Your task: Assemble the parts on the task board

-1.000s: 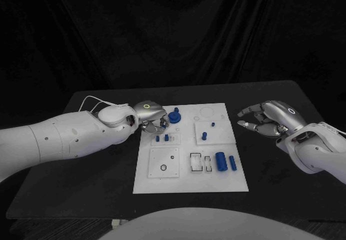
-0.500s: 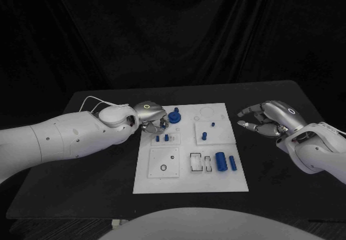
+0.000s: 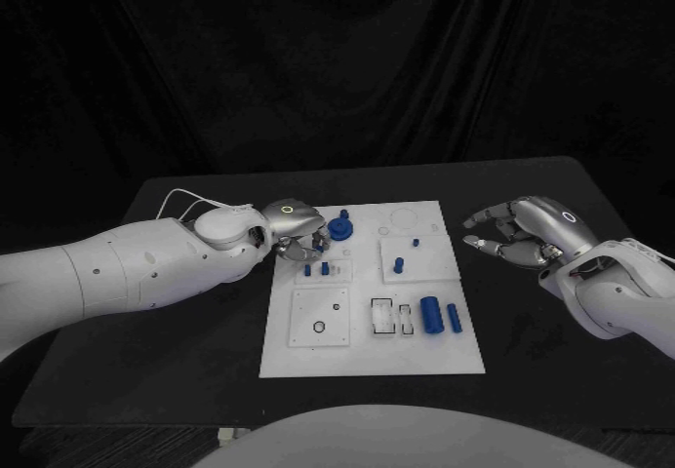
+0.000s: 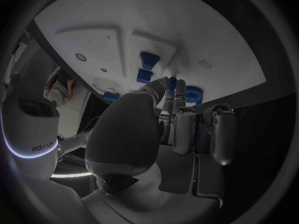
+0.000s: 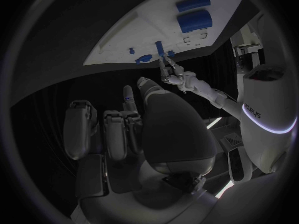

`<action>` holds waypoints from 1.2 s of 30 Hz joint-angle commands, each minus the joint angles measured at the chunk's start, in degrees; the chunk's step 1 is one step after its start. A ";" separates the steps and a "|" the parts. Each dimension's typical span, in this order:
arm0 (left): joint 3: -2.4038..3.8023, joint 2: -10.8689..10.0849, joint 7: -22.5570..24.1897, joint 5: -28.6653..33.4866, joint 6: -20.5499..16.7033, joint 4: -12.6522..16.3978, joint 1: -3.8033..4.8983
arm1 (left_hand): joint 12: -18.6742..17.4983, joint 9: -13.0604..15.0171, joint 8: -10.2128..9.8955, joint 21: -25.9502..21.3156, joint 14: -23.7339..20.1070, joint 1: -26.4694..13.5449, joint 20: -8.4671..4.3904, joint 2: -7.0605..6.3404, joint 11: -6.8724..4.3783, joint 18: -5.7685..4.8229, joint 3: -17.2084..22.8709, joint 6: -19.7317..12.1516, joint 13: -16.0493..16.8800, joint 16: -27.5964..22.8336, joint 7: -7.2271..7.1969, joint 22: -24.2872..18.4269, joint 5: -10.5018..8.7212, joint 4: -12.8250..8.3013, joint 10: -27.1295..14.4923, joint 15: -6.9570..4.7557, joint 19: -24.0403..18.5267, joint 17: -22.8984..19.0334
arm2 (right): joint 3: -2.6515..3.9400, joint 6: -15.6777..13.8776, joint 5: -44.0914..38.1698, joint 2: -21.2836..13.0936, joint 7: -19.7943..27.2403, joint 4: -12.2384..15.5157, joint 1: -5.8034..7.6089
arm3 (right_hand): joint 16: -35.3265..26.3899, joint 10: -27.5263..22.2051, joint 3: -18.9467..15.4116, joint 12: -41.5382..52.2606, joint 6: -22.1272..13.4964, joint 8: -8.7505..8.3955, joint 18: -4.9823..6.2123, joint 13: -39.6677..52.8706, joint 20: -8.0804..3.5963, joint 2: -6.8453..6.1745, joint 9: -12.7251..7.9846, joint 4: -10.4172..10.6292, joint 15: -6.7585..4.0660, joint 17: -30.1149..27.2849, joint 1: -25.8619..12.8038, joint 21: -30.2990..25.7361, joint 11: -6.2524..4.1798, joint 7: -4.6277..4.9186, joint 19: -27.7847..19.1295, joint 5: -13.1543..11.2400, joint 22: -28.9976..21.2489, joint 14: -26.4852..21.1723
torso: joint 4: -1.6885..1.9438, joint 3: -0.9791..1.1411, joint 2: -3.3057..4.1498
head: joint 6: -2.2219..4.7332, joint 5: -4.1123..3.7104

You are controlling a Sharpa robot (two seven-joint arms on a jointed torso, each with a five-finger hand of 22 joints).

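Observation:
The white task board (image 3: 422, 356) lies mid-table. A round blue part (image 3: 340, 228) stands near the board's far left corner. My left hand (image 3: 293, 227) is right beside it, fingertips (image 4: 169, 86) around a small blue peg; whether they grip it I cannot tell. Two short blue pegs (image 3: 317, 269) stand just in front of that hand, also seen close up (image 4: 147, 67). Another peg (image 3: 398, 262) stands mid-board. A thick blue cylinder (image 3: 432, 315) and a slim one (image 3: 453, 315) lie at the near right. My right hand (image 3: 513, 234) hovers off the board's right edge, fingers apart, holding nothing.
A square inset with a small oval hole (image 3: 319, 318) and a rectangular slot (image 3: 384, 315) sit on the board's near half. Bare black table (image 3: 169, 331) surrounds the board. A white cable (image 3: 180, 198) loops over my left wrist.

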 commanded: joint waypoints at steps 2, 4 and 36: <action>-0.01 0.14 0.17 -0.02 0.68 -0.08 -0.21 | -0.20 -0.13 0.21 -0.51 -0.15 -0.37 0.04 -0.13 -0.19 -0.65 -0.27 -0.27 -0.04 -0.40 0.06 12.51 -0.54 0.08 -0.21 0.15 1.19 -0.17 | 0.04 0.17 -0.09 -0.05 -0.28 0.10 -0.13 | -0.27 6.14 0.34 0.15 0.49 0.15 0.28 15.09 0.11 0.42 -0.08 0.00 0.05 13.67 -0.16 -0.15 0.04 0.00 0.41 0.29 11.16 5.63 | -0.05 -0.04 -0.03 | -0.01 -0.06; -0.01 0.16 -0.01 -0.02 0.82 -0.16 -0.22 | -0.41 -0.31 0.10 -0.63 -0.23 -0.35 0.04 -0.19 -0.20 -0.62 -0.26 -0.57 -0.18 -0.49 -0.01 12.47 -0.67 0.04 -0.36 0.11 1.11 -0.31 | 0.04 0.19 -0.09 -0.05 -0.28 0.10 -0.13 | -0.27 6.14 0.34 0.15 0.49 0.15 0.28 15.09 0.11 0.42 -0.08 0.00 0.05 13.67 -0.16 -0.15 0.04 0.00 0.41 0.29 11.16 5.63 | -0.03 -0.05 -0.03 | -0.01 -0.05; 0.00 -5.26 -3.91 -0.02 -7.13 -0.36 -0.16 | 0.51 -8.03 2.99 -5.96 -3.35 0.12 0.26 -1.40 0.30 0.49 -4.21 -15.49 1.23 -2.97 -4.77 10.97 -8.06 3.48 -9.72 0.28 -2.02 -4.93 | 0.05 -0.21 -0.09 -1.76 -1.08 1.96 0.83 | -0.24 6.14 0.38 0.15 0.59 0.12 0.34 15.09 0.06 0.19 -0.13 -0.25 0.00 13.74 0.07 -0.43 -0.01 -0.05 0.28 0.35 11.08 5.65 | -0.26 -0.51 -0.31 | -0.01 -0.50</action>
